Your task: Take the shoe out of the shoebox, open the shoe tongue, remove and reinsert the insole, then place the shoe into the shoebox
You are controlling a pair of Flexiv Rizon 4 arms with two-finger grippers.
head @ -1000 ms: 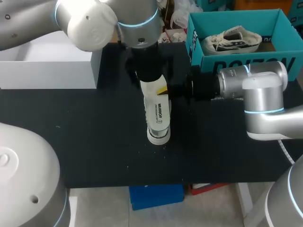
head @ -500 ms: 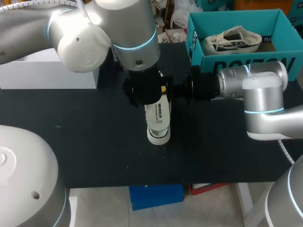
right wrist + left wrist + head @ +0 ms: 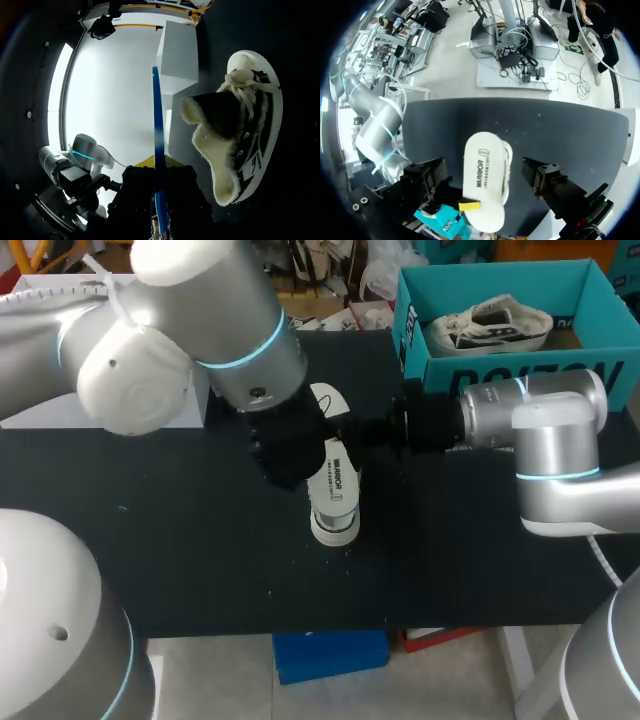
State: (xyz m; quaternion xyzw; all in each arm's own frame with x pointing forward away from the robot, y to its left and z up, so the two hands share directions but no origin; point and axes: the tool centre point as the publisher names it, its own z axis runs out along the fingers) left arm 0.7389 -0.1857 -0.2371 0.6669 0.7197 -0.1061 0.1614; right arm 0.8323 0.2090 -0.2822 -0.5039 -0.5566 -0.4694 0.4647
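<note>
**Head view**
- Table: a black table (image 3: 200, 560) is seen across the middle of the frame.
- Shoebox: a teal shoebox (image 3: 500, 375) is set at the upper right, open on top, and a second shoe (image 3: 490, 325) is laid inside it.
- White box: a white box (image 3: 100, 390) is placed at the upper left.
- Shoe: the shoe (image 3: 333, 530) is stood on the table at the centre, outside the shoebox, heel toward the lower edge.
- Insole: the white printed insole (image 3: 336, 478) is held over the shoe. Contact with the shoe cannot be told.
- Left gripper: the left gripper (image 3: 287, 448) is hung just left of the insole.
- Right gripper: the right gripper (image 3: 372, 430) is brought in from the right, beside the shoebox's near corner.

**Left wrist view**
- Left gripper state: its 2 black fingers (image 3: 427, 175) are spread wide, 1 on each side of the insole, and neither is touching it.
- Right gripper state: 1 yellow tip (image 3: 469, 205) is pressed on the insole's near end.

**Right wrist view**
- Insole: it is seen edge-on as a thin blue line, pinched between the 2 yellow tips.
- Shoe: it is seen beside that edge, with the fleece-lined tongue (image 3: 220, 115) lifted open and the laces (image 3: 240, 77) bunched near the toe.
</note>
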